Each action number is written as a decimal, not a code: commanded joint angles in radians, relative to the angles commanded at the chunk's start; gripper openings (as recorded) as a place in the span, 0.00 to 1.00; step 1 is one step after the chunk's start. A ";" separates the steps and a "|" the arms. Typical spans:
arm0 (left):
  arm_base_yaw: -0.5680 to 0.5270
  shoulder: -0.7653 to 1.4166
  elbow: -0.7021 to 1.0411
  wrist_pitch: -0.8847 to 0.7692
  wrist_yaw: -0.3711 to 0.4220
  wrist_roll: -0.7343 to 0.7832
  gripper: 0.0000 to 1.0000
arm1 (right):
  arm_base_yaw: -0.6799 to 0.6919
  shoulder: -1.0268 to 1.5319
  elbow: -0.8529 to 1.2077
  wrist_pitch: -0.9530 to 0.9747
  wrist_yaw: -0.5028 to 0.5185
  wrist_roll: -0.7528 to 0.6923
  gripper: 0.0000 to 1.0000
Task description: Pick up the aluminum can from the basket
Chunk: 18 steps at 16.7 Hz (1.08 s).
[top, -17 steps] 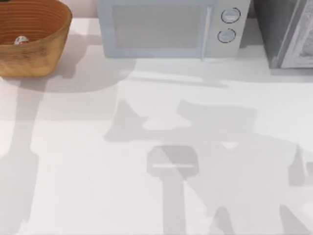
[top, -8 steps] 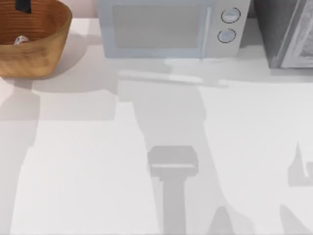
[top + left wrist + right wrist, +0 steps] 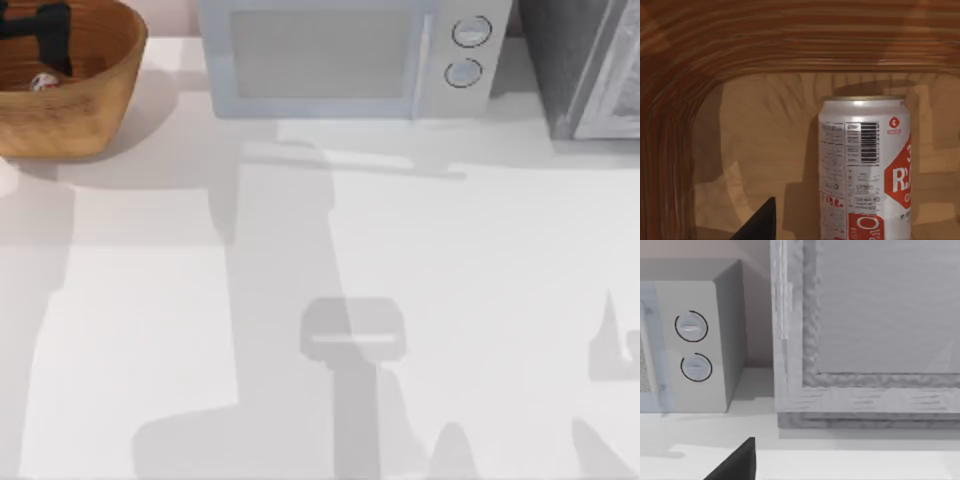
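Top view shows the basket (image 3: 70, 85) at the table's (image 3: 300, 300) far left corner, with the aluminum can (image 3: 42, 82) lying small on its floor. The left gripper (image 3: 40, 30) hangs dark inside the basket, just beyond the can on the far side; whether its fingers are apart or together cannot be told. Half a second ago only a small dark tip showed at the basket's far rim; now more of it reaches in, closer to the can. Left wrist view has the can near, with a dark fingertip (image 3: 760, 225) beside it. Right of the basket stands the microwave (image 3: 340, 55); farther right, a grey cabinet (image 3: 590, 65). The right arm's fingertip (image 3: 735, 462) shows in its wrist view, facing both.
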 joint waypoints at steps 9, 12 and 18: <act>-0.010 0.030 -0.007 0.038 -0.003 -0.011 1.00 | 0.000 0.000 0.000 0.000 0.000 0.000 1.00; -0.018 0.060 -0.025 0.089 -0.004 -0.017 1.00 | 0.000 0.000 0.000 0.000 0.000 0.000 1.00; -0.025 0.093 -0.045 0.143 -0.005 -0.024 1.00 | 0.000 0.000 0.000 0.000 0.000 0.000 1.00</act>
